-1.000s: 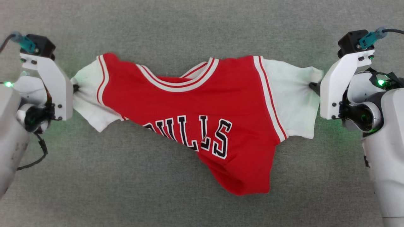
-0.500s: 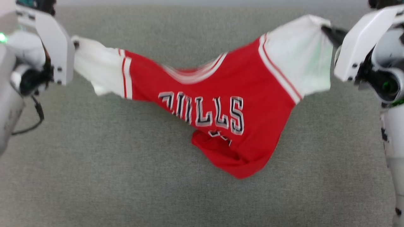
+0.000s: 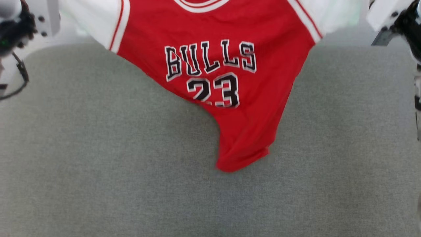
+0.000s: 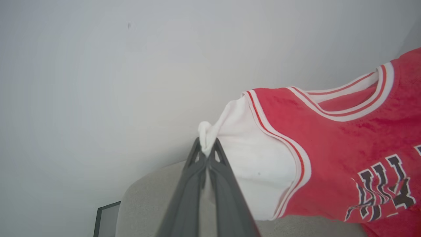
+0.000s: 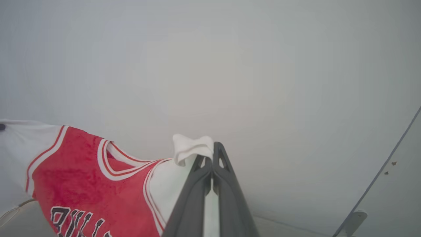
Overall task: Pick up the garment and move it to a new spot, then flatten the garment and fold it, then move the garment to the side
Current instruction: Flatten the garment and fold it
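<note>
Fabric, grey and coarse-woven, covers the padded bench [image 3: 98,184] across the lower two thirds of the head view. Behind it, in both wrist views, rises a plain pale wall [image 4: 98,65].

Next in size is the garment [image 3: 263,98], a red jersey stretched wide across the top of the head view and held up in the air by its two white sleeves. Its body narrows downward to a bunched red tail [image 3: 236,158] ending near the centre of the frame; whether that tail brushes the bench I cannot tell.

The left end effector [image 4: 206,152], seen in its own wrist view, is clenched on a pinch of one white sleeve [image 4: 256,171], with a small knot of cloth poking out above the fingertips. The right end effector [image 5: 210,154] is likewise clamped on the other sleeve [image 5: 192,148], a fold of it draped over the tips.

Across the chest runs black, white-outlined lettering, BULLS [image 3: 210,57], with 23 [image 3: 213,90] just beneath. The red-and-white striped collar [image 3: 199,10] shows at the top edge of the head view. A thin dark cable [image 3: 23,70] loops at the left edge.
</note>
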You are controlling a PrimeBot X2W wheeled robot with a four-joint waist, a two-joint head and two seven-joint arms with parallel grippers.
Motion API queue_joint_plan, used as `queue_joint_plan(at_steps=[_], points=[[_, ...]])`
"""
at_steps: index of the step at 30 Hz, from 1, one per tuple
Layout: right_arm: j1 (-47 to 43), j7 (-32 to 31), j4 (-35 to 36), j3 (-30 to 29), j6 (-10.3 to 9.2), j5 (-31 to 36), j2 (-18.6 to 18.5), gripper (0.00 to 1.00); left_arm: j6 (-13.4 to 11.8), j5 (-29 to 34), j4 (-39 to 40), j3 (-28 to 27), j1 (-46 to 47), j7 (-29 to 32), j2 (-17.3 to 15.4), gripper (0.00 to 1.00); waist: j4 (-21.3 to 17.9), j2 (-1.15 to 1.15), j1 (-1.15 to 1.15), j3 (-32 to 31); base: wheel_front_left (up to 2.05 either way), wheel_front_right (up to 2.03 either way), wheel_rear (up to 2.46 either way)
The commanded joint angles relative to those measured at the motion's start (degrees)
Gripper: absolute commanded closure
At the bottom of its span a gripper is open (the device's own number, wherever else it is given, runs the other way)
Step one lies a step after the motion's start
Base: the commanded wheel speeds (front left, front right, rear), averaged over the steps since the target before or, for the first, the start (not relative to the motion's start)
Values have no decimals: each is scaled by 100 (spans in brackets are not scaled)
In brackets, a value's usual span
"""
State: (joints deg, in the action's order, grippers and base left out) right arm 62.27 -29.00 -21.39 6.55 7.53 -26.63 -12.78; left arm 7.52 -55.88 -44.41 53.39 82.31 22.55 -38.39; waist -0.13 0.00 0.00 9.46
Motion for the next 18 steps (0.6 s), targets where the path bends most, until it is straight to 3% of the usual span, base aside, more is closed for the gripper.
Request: queue_joint_plan(at_steps=[1,18], points=[[185,159,-70,24,-9,6,-13,100,-12,51,-48,-21,148,-89,-6,100,11,0,0,-176,0,0,0],[1290,1149,-1082,407,-9,178,-44,100,-18,141,-418,-134,916,-589,308,100,-26,0,0,20,0,0,0]])
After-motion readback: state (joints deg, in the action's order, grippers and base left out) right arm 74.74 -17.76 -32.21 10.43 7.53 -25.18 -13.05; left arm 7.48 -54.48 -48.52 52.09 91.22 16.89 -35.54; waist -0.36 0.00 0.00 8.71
